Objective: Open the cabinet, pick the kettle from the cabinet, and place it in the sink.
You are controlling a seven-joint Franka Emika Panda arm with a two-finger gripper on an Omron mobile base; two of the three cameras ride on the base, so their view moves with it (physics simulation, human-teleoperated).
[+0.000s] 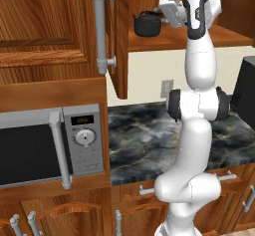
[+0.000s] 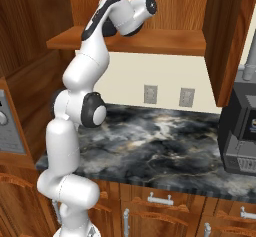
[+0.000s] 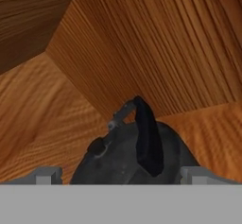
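Kettle (image 3: 132, 157) between end effector (image 3: 120, 176) fingers

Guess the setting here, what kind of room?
A rendered home kitchen, most likely: microwave built into wooden cabinetry, dark marble counter, and a kettle on the open cabinet shelf.

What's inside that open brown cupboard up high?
Inside the cabinet a black kettle sits on the wooden shelf, with the open tool right at it. The arm covers other shelf parts.

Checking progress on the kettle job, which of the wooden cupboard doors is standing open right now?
The tall wall cabinet door above the counter, swung out edge-on beside its long silver bar handle, exposing the kettle on the shelf. The arched lower doors stay shut.
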